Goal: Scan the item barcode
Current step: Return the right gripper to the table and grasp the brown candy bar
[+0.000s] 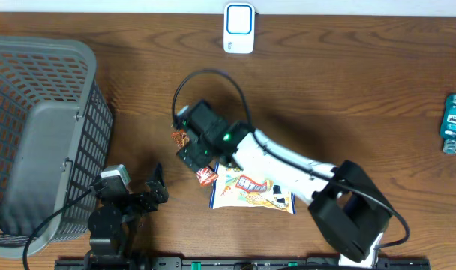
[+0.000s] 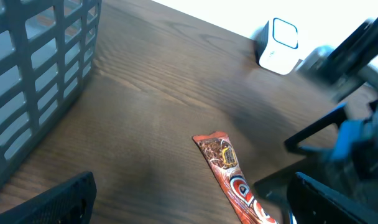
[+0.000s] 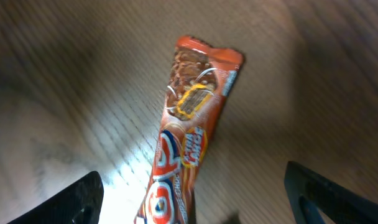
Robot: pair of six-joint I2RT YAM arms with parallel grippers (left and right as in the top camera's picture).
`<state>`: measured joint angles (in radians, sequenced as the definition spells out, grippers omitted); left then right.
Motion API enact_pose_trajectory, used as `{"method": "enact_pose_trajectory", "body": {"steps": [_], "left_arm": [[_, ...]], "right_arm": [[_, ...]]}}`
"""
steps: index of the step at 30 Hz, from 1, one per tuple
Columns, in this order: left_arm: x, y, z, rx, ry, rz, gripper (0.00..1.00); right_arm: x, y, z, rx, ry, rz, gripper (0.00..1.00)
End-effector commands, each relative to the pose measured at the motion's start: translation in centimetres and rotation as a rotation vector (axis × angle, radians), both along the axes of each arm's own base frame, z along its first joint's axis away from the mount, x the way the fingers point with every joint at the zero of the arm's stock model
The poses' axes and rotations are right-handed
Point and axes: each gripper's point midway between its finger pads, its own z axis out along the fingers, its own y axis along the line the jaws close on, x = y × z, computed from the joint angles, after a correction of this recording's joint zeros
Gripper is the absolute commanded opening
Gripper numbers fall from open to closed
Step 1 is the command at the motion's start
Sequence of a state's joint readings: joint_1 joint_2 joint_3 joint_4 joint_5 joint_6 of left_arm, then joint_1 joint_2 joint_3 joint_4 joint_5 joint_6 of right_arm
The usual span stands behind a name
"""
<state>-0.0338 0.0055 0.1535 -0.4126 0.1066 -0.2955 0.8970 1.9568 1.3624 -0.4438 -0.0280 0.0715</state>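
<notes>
A red-brown snack bar [image 3: 188, 127] lies flat on the wooden table. My right gripper [image 3: 195, 199] hangs over it, open, with a finger on each side and neither touching the wrapper. From overhead, the right gripper [image 1: 192, 154] covers the bar's middle, so only the bar's ends [image 1: 206, 177] show. The white scanner [image 1: 239, 28] with a blue face stands at the table's far edge. My left gripper [image 1: 156, 186] rests open and holds nothing near the front left. In its own view the bar [image 2: 228, 163] lies ahead between its fingers [image 2: 64, 200], and the scanner [image 2: 279, 45] stands beyond.
A large grey mesh basket [image 1: 33, 127] fills the left side. A white, blue and yellow snack bag [image 1: 252, 193] lies just right of the bar, under the right arm. A teal bottle [image 1: 454, 124] lies at the far right edge.
</notes>
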Motion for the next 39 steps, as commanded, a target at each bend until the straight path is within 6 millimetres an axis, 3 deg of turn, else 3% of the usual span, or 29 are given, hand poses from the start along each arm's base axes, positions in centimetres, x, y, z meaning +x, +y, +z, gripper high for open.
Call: {"method": "enact_pose_trajectory", "body": {"steps": [1, 6, 8, 10, 12, 13, 16, 23, 25, 29, 33, 39], "left_arm": [[0.0, -0.1, -0.2, -0.013, 0.004, -0.002, 0.98], [0.0, -0.1, -0.2, -0.013, 0.004, -0.002, 0.98], [0.0, -0.1, -0.2, -0.013, 0.004, -0.002, 0.98], [0.0, -0.1, -0.2, -0.012, 0.004, -0.003, 0.98], [0.0, -0.1, -0.2, -0.013, 0.004, -0.002, 0.98], [0.0, -0.1, -0.2, -0.013, 0.004, -0.002, 0.98], [0.0, -0.1, -0.2, -0.013, 0.004, -0.002, 0.98], [0.0, -0.1, -0.2, -0.013, 0.004, -0.002, 0.98], [0.0, -0.1, -0.2, -0.013, 0.004, -0.002, 0.98], [0.0, -0.1, -0.2, -0.013, 0.004, -0.002, 0.98], [0.0, -0.1, -0.2, -0.013, 0.004, -0.002, 0.98], [0.0, -0.1, -0.2, -0.012, 0.004, -0.003, 0.98]], "right_arm": [[0.2, -0.3, -2.0, -0.054, -0.036, -0.02, 0.86], [-1.2, 0.3, -5.1, -0.088, 0.015, 0.016, 0.85], [-1.6, 0.2, -6.6, -0.115, 0.033, 0.023, 0.77], [-1.9, 0.0, -7.7, -0.137, 0.047, 0.024, 0.48], [-1.9, -0.3, -8.0, -0.14, 0.062, 0.002, 0.1], [-1.8, -0.3, -7.7, -0.133, 0.069, -0.019, 0.03], [-1.3, -0.1, -4.3, -0.076, 0.121, -0.07, 0.01], [-2.0, -0.2, 9.9, 0.306, 0.478, 0.058, 0.01], [-2.7, -1.0, 14.0, 0.492, 0.649, 0.121, 0.01], [-3.4, -4.1, 19.9, 0.785, 1.021, 0.125, 0.01], [-2.6, -6.8, 21.4, 0.809, 1.335, -0.13, 0.01], [-3.2, -9.6, 21.3, 0.678, 1.703, -0.553, 0.01]]}}
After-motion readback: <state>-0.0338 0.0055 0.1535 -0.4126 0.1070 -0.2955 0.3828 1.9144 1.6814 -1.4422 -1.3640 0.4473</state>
